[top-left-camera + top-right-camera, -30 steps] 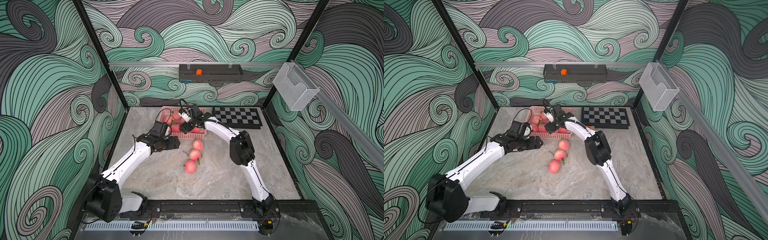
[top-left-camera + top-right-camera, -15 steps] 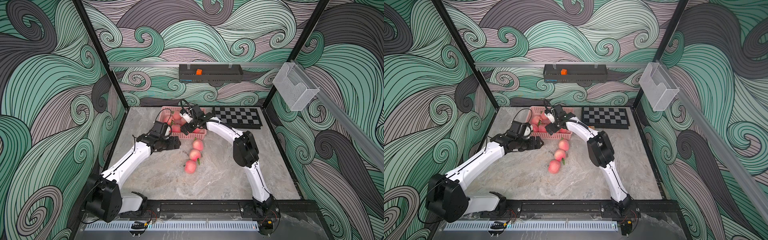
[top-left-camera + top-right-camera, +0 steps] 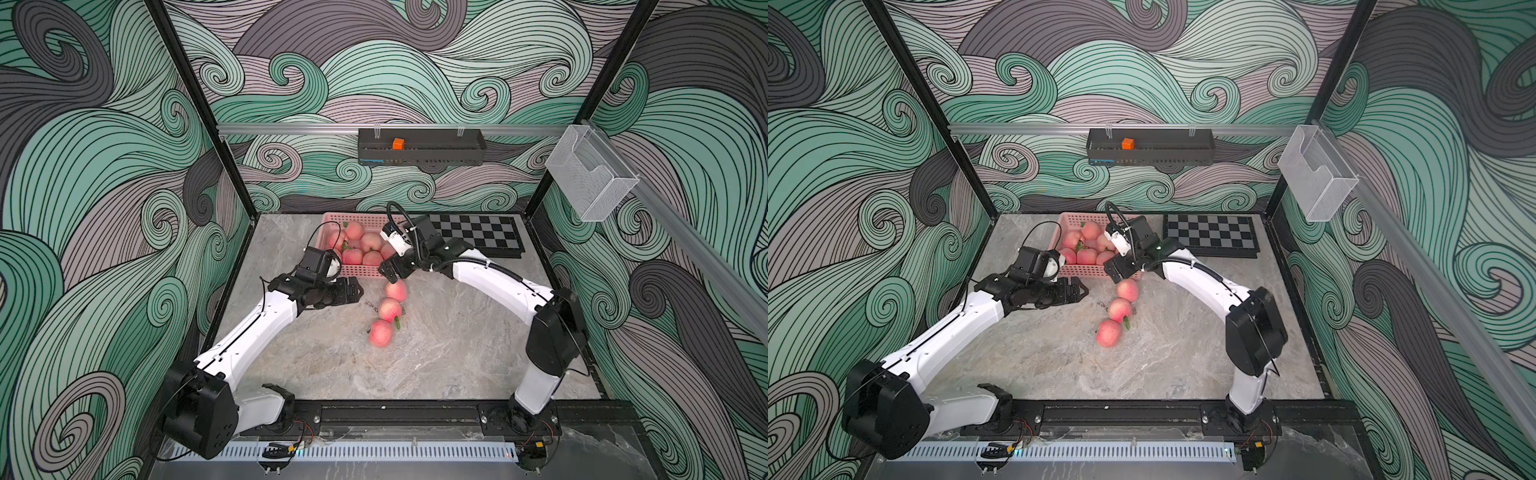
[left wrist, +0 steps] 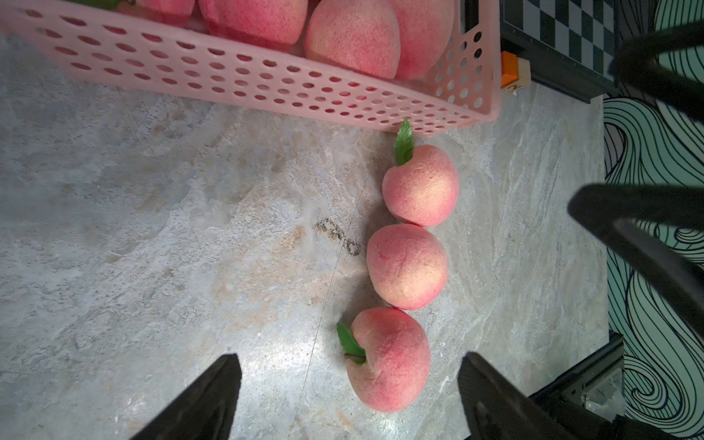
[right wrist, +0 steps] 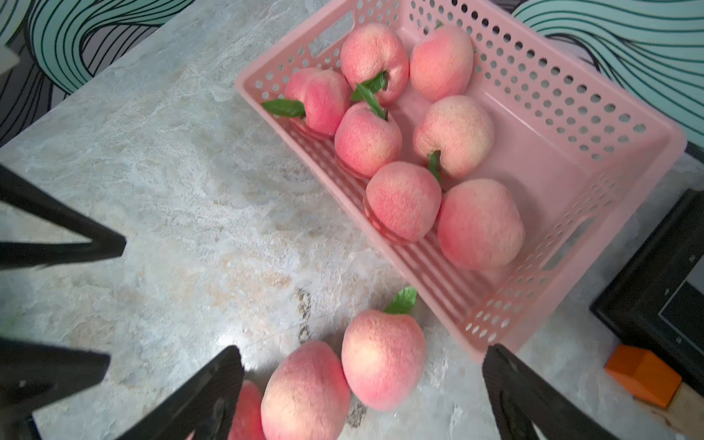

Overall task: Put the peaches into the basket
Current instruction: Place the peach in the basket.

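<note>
The pink basket (image 3: pixel 357 271) (image 3: pixel 1084 272) stands at the back of the table with several peaches (image 5: pixel 453 133) inside. Three more peaches lie in a touching row on the table in front of its right corner: nearest the basket (image 3: pixel 395 290) (image 5: pixel 383 365), middle (image 3: pixel 390 309) (image 4: pixel 407 266), and nearest the front (image 3: pixel 380 332) (image 4: pixel 388 362). My right gripper (image 3: pixel 388 272) (image 5: pixel 364 349) hangs open and empty just above the row's basket end. My left gripper (image 3: pixel 355 291) (image 4: pixel 349 358) is open and empty, left of the row.
A chessboard (image 3: pixel 478 235) lies right of the basket, with a small orange cube (image 5: pixel 644 375) at its corner. A black slotted tray (image 3: pixel 419 151) holding an orange cube hangs on the back wall. A clear mesh holder (image 3: pixel 590 183) sticks out from the right rail.
My right gripper has drawn back from over the basket to its front right corner, above the nearest table peach, with its jaws wider. The left arm has barely moved.
</note>
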Robot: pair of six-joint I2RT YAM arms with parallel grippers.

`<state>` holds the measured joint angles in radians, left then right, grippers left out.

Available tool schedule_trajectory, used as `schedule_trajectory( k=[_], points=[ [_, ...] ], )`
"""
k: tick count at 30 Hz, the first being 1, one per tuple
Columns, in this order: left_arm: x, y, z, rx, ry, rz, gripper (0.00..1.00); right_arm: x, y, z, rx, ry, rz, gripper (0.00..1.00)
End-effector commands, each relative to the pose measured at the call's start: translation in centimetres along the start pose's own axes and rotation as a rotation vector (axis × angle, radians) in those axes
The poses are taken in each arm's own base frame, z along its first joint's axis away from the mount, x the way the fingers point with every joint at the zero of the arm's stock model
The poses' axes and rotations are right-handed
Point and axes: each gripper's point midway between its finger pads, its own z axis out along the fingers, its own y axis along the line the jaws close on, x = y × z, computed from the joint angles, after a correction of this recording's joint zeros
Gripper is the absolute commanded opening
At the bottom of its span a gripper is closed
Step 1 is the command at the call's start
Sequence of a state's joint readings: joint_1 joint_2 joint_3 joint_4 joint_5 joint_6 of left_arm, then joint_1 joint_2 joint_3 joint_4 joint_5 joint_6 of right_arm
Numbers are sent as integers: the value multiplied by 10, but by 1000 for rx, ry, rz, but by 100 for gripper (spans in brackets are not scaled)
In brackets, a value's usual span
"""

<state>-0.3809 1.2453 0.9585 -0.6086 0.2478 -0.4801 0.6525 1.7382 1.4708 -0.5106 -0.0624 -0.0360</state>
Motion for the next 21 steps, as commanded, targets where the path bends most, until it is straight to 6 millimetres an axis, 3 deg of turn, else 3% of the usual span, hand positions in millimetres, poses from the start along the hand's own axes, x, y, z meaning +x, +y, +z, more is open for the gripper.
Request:
schedule_trajectory(
  k=[1,10,16,21],
  points=[
    [10,-4,-3,2,20,7,91,19,8,-16,-21,-6,19,99],
    [34,-13,15,-17,78,43,91,85,14,-43,-34,31,65,99],
    [52,-23,32,-1,114,41,91,115,14,-52,-48,43,112,99],
    [66,-31,48,-7,150,61,91,129,9,-59,-58,26,162,99]
  ],
)
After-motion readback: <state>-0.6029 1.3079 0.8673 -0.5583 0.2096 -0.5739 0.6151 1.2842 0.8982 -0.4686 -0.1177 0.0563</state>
